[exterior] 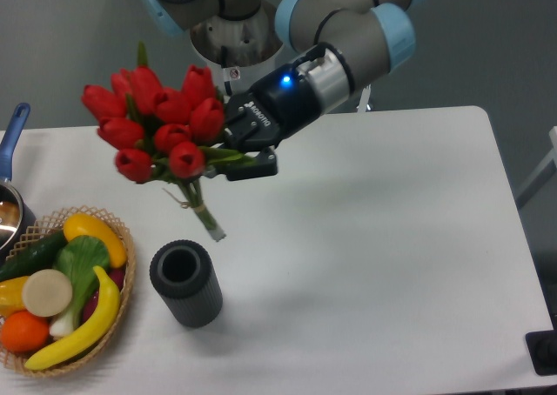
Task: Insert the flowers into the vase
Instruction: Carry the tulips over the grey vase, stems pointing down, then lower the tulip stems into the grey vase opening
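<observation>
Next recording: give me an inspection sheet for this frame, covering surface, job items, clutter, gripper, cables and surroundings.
Surface: white table, no spills seen.
Job's things: flowers held in the air, stem ends pointing down, above and slightly right of the vase's mouth, not yet inside. Vase standing near the front left, hollow empty.
Clutter: woven basket of fruit and vegetables at the left edge; a pot with a blue handle behind it, partly cut off.
Gripper: gripper closed on the bunch; fingers only partly hidden by leaves.
Cables: nothing seen.
Surroundings: grey wall behind; a metal pedestal at the table's back edge; a dark object at the lower right corner.
</observation>
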